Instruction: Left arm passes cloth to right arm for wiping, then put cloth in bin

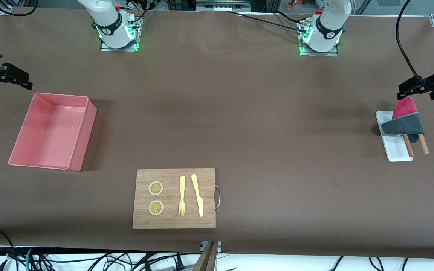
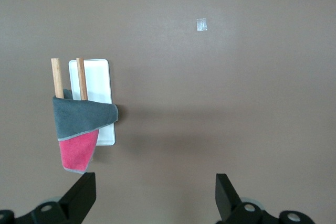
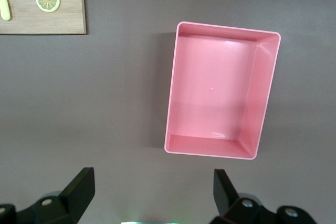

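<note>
Left hand [image 2: 152,195] open; bin [image 1: 21,148] empty

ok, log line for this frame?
left hand open, near cloth | cloth lying across tray and sticks | right hand open, near empty bin

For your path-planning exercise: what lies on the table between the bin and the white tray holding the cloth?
Only bare brown tabletop lies between the bin and the white tray with the cloth, as the front view shows; the wooden board sits nearer the camera.
</note>
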